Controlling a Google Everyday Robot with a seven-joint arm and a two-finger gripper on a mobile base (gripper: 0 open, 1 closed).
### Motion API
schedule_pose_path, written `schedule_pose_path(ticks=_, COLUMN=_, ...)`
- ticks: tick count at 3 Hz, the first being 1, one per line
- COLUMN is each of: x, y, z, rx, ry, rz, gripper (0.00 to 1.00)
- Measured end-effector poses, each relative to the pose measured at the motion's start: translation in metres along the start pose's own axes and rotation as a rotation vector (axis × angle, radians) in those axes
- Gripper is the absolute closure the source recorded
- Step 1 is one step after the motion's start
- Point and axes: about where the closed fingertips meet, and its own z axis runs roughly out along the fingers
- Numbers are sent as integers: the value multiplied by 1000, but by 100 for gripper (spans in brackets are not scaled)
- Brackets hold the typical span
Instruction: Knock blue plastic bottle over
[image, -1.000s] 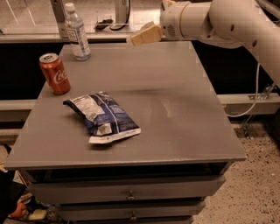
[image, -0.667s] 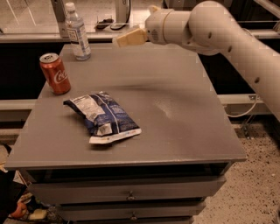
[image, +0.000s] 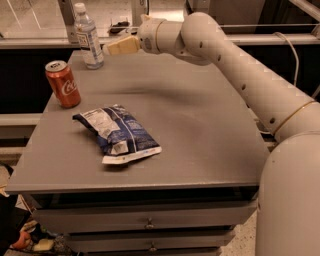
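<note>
The blue plastic bottle (image: 88, 37) stands upright at the far left corner of the grey table (image: 200, 130). It is clear, with a white cap and a pale label. My gripper (image: 109, 49) reaches in from the right on the white arm, just right of the bottle at about label height, a small gap away.
A red Coca-Cola can (image: 62, 83) stands upright near the table's left edge, in front of the bottle. A dark blue and white snack bag (image: 117, 132) lies flat at the left middle. A ledge and window run behind the table.
My arm has swung left across the back of the table, bringing the gripper from mid-table to just beside the bottle. The bottle, can and bag have not moved.
</note>
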Motion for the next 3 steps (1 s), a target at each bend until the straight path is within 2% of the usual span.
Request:
schedule_pose_path(ticks=1, x=-2, y=7, z=21, rx=-29, ry=-12, rz=5, gripper=0)
schedule_pose_path(ticks=2, x=-12, y=24, z=55, rx=-82, ry=-29, rz=1, gripper=0)
schedule_pose_path(ticks=3, x=-12, y=26, z=63, rx=-85, ry=-28, rz=4, gripper=0)
